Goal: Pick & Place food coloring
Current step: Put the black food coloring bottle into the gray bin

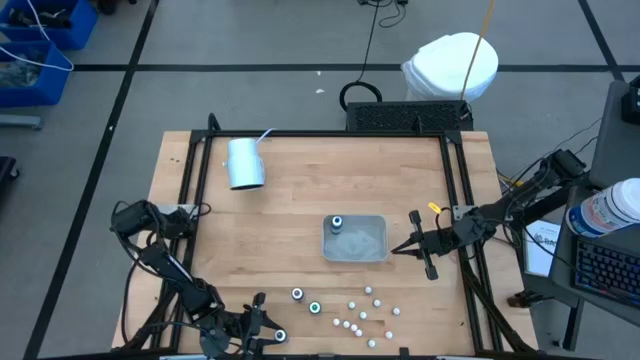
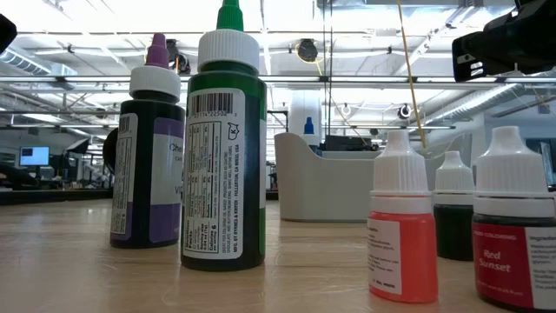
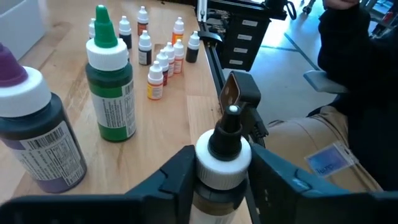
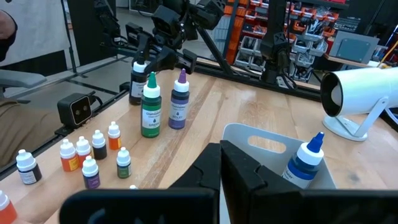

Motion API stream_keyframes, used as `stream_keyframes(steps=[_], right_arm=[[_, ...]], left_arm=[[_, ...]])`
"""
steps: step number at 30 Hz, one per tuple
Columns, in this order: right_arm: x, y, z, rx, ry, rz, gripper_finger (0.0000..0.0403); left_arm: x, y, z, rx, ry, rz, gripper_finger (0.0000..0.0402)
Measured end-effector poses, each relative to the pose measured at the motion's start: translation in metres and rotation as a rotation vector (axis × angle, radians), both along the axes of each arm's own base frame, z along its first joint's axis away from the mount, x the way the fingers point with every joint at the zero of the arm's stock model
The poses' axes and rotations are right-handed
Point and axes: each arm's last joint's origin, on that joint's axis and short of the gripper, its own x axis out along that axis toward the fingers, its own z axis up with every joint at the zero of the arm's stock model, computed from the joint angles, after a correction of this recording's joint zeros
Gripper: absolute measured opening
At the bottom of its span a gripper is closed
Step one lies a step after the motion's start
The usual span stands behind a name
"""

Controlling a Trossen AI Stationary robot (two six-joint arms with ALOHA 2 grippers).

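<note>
The food coloring stands near the table's front edge. A purple-tipped bottle [image 1: 297,294] and a green-tipped one [image 1: 315,308] stand upright, with several small white-capped bottles [image 1: 362,315] to their right. A black-tipped bottle [image 3: 224,149] stands at the front left, with my left gripper [image 3: 224,169] shut on it. A blue-tipped bottle [image 1: 337,222] stands in the grey tray [image 1: 372,240]. My right gripper [image 1: 396,249] hangs shut beside the tray's right edge, touching nothing. My left gripper pinches the black-tipped bottle at its white cap [image 3: 224,163], one finger [image 3: 177,174] on each side. The fingers come from the table's left, slanting slightly down. The bottle is upright with its base on the table [image 4: 137,99].
A pale blue lamp stands at the far left. The black frame rails [image 1: 465,200] run along the table's edges. A person sits beyond the table's near edge [image 3: 360,74]. Bare wood lies between the lamp and the tray.
</note>
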Motion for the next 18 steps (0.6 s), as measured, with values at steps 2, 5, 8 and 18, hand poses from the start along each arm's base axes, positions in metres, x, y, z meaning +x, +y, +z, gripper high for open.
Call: stream_keyframes(steps=[2, 5, 8, 18], right_arm=[[0.000, 0.000, 0.000, 0.000, 0.000, 0.000, 0.0000], [0.000, 0.000, 0.000, 0.000, 0.000, 0.000, 0.0000], [0.000, 0.000, 0.000, 0.000, 0.000, 0.000, 0.0000], [0.000, 0.000, 0.000, -0.007, -0.001, 0.001, 0.0000]], left_arm=[[0.000, 0.000, 0.000, 0.002, -0.004, -0.005, 0.0119], [0.000, 0.000, 0.005, 0.019, -0.018, -0.026, 0.0119], [0.000, 0.003, 0.022, -0.027, -0.036, -0.065, 0.0119], [0.006, 0.049, 0.112, 0.012, -0.258, -0.040, 0.0122]])
